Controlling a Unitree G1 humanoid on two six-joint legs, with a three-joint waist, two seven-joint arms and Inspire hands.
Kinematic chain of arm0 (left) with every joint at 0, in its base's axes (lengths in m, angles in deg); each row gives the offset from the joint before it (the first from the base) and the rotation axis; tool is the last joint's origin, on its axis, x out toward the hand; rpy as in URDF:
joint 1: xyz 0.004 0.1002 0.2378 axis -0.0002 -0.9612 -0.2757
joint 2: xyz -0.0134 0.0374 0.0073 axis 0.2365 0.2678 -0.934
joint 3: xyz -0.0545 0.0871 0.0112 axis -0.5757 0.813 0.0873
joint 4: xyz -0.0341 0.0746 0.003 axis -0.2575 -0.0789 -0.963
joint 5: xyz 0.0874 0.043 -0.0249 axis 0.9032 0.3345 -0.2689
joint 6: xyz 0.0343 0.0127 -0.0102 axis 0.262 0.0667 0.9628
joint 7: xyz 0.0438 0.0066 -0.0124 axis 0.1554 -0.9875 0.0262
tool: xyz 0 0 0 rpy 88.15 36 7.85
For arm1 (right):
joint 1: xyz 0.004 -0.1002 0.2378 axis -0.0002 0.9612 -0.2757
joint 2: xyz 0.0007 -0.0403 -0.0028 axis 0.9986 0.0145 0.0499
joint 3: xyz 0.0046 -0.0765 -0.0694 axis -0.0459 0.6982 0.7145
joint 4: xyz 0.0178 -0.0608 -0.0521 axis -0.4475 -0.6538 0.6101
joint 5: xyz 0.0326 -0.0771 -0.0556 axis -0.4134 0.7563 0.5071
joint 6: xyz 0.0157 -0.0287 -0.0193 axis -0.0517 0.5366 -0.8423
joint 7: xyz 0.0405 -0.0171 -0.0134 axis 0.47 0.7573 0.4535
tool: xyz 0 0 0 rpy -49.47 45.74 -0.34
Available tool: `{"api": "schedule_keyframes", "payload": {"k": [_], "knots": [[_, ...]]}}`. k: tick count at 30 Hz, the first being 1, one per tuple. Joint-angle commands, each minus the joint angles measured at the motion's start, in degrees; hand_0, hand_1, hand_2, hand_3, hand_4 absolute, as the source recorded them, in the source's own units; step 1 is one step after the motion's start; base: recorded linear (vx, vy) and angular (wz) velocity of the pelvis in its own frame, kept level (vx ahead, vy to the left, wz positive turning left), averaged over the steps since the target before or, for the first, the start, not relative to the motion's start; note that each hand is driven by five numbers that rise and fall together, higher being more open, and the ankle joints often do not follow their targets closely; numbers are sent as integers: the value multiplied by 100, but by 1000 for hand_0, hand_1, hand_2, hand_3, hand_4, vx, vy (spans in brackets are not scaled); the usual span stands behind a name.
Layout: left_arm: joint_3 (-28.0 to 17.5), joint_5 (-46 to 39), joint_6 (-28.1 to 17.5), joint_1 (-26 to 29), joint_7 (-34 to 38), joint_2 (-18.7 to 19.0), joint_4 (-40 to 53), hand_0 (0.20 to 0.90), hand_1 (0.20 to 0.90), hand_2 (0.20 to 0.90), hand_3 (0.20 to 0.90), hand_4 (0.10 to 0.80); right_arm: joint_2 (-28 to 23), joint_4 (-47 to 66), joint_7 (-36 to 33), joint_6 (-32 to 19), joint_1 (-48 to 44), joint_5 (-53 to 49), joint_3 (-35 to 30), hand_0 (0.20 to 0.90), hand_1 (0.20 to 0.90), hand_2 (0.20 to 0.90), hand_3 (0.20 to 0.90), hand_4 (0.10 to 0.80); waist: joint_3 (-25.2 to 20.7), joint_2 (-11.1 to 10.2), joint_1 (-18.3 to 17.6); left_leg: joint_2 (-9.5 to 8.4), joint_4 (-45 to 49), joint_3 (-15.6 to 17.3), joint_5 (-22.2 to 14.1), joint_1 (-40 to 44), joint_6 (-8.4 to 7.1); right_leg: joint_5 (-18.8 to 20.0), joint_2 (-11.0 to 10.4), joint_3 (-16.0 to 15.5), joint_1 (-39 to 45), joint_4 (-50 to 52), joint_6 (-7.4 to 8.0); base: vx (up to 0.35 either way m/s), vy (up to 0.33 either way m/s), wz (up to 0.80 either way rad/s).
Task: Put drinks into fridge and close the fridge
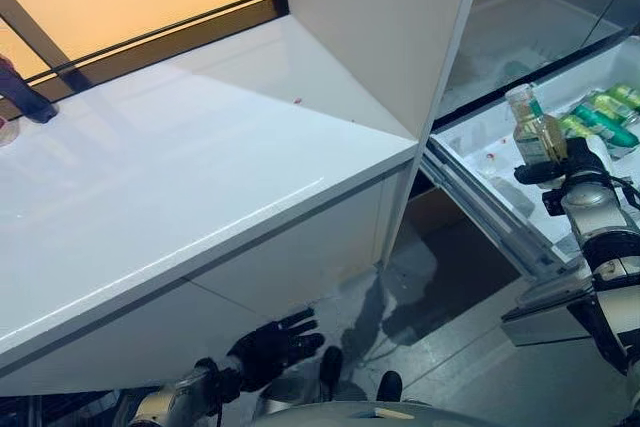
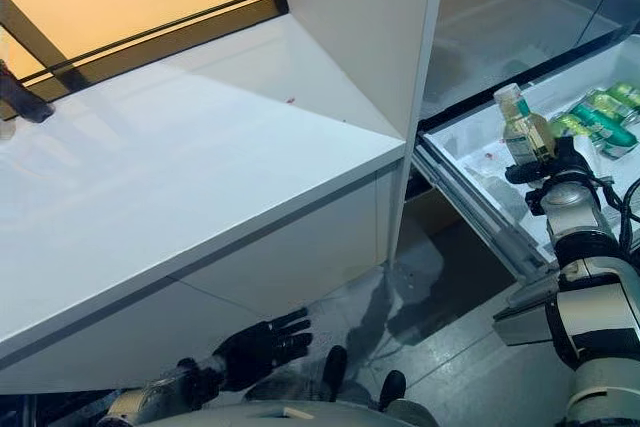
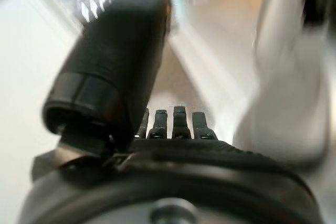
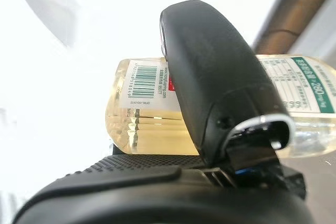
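Left hand (image 1: 268, 349): at seven o'clock we see it low beside the white counter (image 1: 180, 187), fingers straight, holding nothing.
Right hand (image 1: 560, 165): at three o'clock, curled around a pale-yellow drink bottle (image 1: 535, 127) (upright) over the fridge drawer (image 1: 480, 142).
Green cans (image 1: 605, 117): lying in that drawer, just past the held bottle.

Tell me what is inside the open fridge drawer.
Green cans lie in the drawer at its far end. The right hand holds a yellow bottle upright over it, hiding the floor behind.

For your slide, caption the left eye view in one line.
Right hand holds a pale yellow bottle upright over the open fridge drawer; left hand hangs open below.
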Motion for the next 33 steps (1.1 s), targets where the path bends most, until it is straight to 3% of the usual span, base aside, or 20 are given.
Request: {"api": "schedule_keyframes", "payload": {"k": [1,2,4,7,16,17,18,24,27,33], "knots": [[202,1080,-830,223,239,-23,-365,900,900,900,900,800,-790,279,0,-290,-1441,205,564,300,300,300,200,100,-123,-365,72,150,654,352,-574,-321,-198,-174,-190,225,-368,648,57,-177,-118,-3],[179,1454,-1138,380,355,-121,-939,900,900,900,900,800,-741,168,174,-146,-1570,222,714,300,300,300,200,100,13,-355,45,159,671,355,-563,-397,-190,-179,-187,246,-470,700,41,-133,-99,-2],[100,1813,-1222,608,533,-217,-1603,900,900,900,900,800,-682,17,444,-40,-1700,286,906,300,300,300,200,100,147,-340,-6,170,702,356,-560,-485,-177,-203,-174,293,-603,783,22,-76,-87,-3],[-43,1976,-1075,930,977,-288,-2255,900,900,900,900,800,-588,-102,807,118,-1849,464,1217,300,300,300,200,100,288,-342,-94,185,789,375,-571,-624,-170,-239,-159,379,-787,904,-12,-15,-60,-4],[-564,1566,-984,1012,1264,-246,-2386,900,900,900,900,800,-722,-106,1342,420,-1987,1290,1697,300,300,300,200,100,551,-350,-90,137,1028,365,-630,-909,-154,-245,-161,430,-1016,992,-58,-5,-45,-10],[-620,1550,-998,985,1223,-228,-2371,900,900,900,900,800,-747,-47,1419,461,-1978,1408,1716,521,521,521,458,358,563,-361,-79,127,1054,367,-641,-926,-151,-248,-160,427,-1012,988,-59,3,-48,1],[-663,1557,-1008,954,1194,-220,-2335,900,900,900,900,800,-760,-31,1485,503,-1975,1537,1768,900,900,900,900,800,578,-377,-60,119,1067,371,-646,-940,-146,-241,-154,421,-1009,975,-60,5,-46,0],[-636,1712,-951,911,1121,-184,-2137,900,900,900,900,800,-801,518,1413,579,-2045,1389,1901,900,900,900,900,800,603,-455,-60,132,1081,416,-642,-948,-143,-196,-122,456,-972,919,-50,0,-9,-3],[-609,1793,-944,910,1117,-205,-2065,900,900,900,900,800,-784,1167,1391,728,-2008,537,1637,900,900,900,900,800,587,-524,-118,159,1063,473,-651,-915,-145,-198,-95,514,-946,913,-46,-7,2,-13],[-598,2001,-915,919,1143,-256,-2024,900,900,900,900,800,-771,1875,1354,565,-1630,-1426,804,900,900,900,900,800,480,-635,-262,178,976,602,-685,-755,-141,-206,-83,591,-849,892,-42,-3,22,-4]]}}
